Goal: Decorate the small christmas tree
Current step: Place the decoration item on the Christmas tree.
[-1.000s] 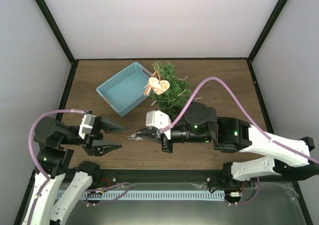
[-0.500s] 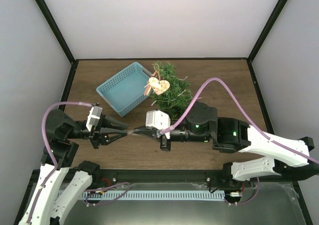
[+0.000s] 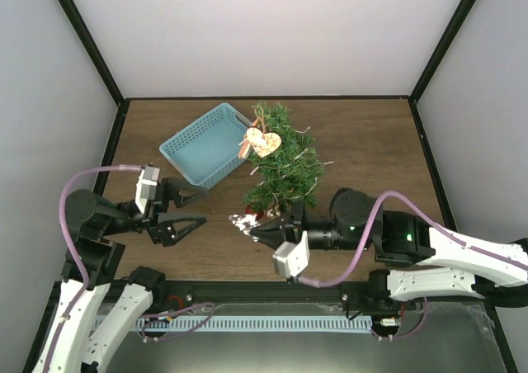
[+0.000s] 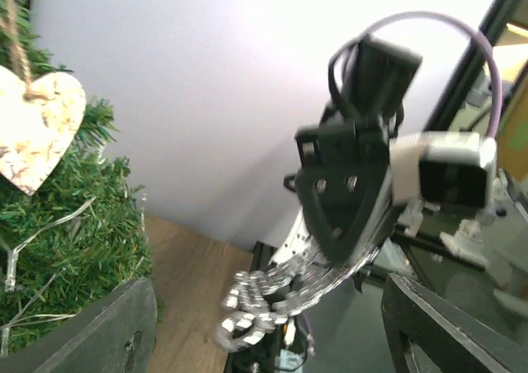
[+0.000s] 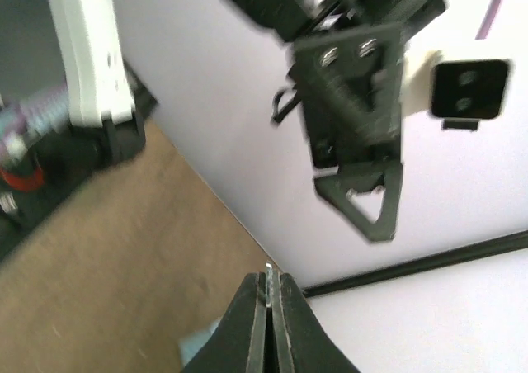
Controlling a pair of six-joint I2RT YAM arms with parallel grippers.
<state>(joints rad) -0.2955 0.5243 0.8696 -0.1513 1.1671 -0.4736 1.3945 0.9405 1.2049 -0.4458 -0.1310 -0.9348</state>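
This looked like a robotics lab test cell. A brown wooden table (image 3: 371, 142) filled the middle of the overhead view, boxed in by plain white panels (image 3: 264, 35) and black frame posts (image 3: 85, 39). The white left arm (image 3: 76, 328) sat lower left and the right arm (image 3: 462, 253) lower right.

Bright, even light with faint shadows.
The overhead view is sharp; both wrist views are soft, the silvery strand (image 4: 264, 299) and the surface (image 5: 107, 241) smeared by motion blur.
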